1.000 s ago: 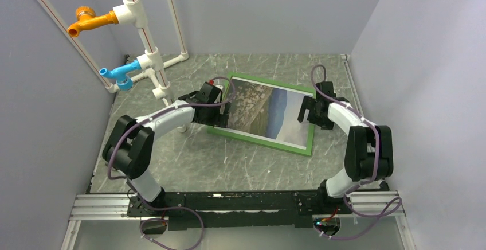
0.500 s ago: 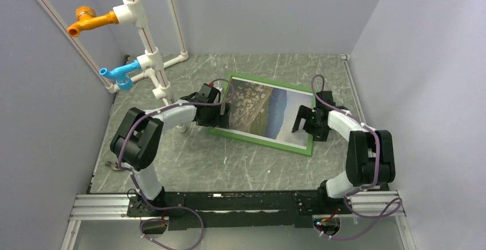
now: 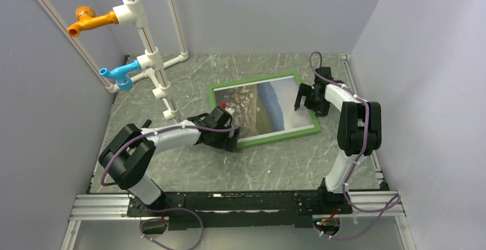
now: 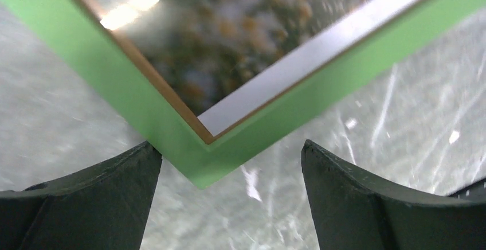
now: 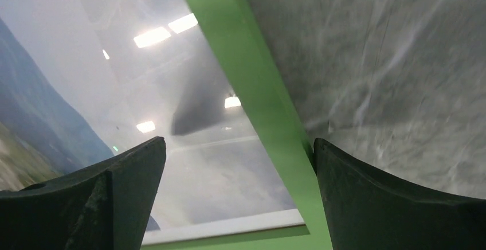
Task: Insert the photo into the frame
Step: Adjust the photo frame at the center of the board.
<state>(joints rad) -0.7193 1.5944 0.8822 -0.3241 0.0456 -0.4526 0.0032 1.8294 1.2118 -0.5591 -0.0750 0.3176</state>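
Photo (image 3: 261, 105) lies inside the frame (image 5: 252, 72), meadow side up, white margin showing along the frame's near and far edges. Reflections of lamps sit over it, so it looks to be behind the glass. Frame lies flat on the table (image 3: 189, 164), green face up, turned a little askew.

Handling, my guess: photo is thin paper, light and floppy, creases easily, and cannot be reached from this side. Frame is stiff and fairly light; the pane is slick and breakable. Take hold on the green rim at a corner or mid-edge, never press on the glass. Flat on the table, the rim gives little to pinch, so sliding is likelier than lifting.

Left gripper (image 4: 229, 144) is at the frame's near-left corner, jaws wide apart astride it, clamping nothing; whether the left finger touches the rim I can't tell. Right gripper (image 3: 301, 100) is at the frame's right edge, jaws wide, one over the glass, one outside the rim, holding nothing.

White pipe rack (image 3: 143, 38) with orange tap (image 3: 86, 22) and blue tap (image 3: 117, 73) stands left of the frame, apart from it, close to the left arm's elbow swing.
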